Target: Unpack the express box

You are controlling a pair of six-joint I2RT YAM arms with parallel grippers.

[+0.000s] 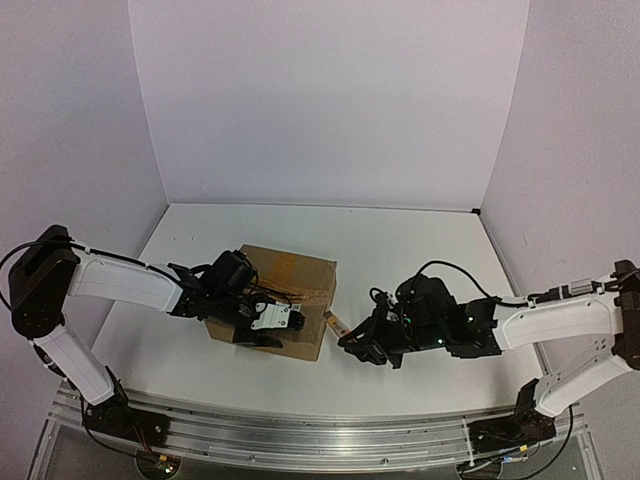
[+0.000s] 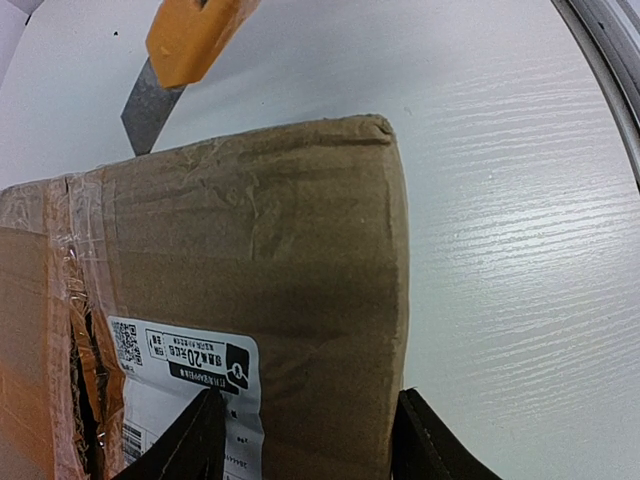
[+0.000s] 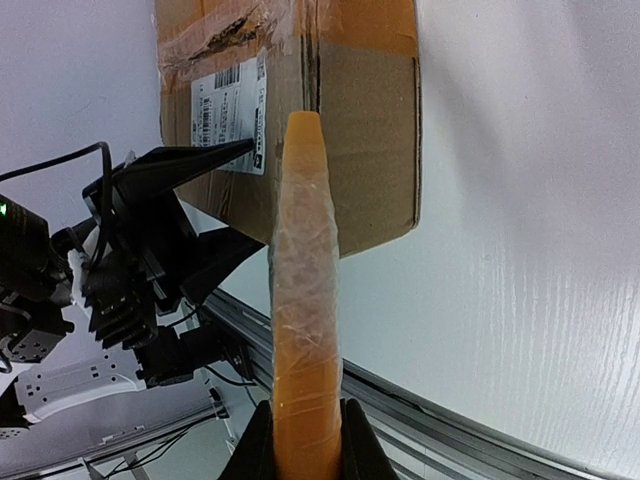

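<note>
Left hand [image 1: 266, 322] grips the box [image 1: 295, 275], right hand [image 1: 360, 342] grips the knife [image 3: 303, 300], whose blade [image 2: 145, 110] may skid off the tape [image 2: 70, 215] if angled badly.

The desk [image 1: 400, 240] lies open from 10 to 2 o'clock of the express box [image 1: 295, 275], the left arm [image 1: 125, 283] bars its 8 o'clock side, and the right arm [image 1: 560, 318] with its knife [image 1: 334, 322] crowds 4 o'clock.
</note>
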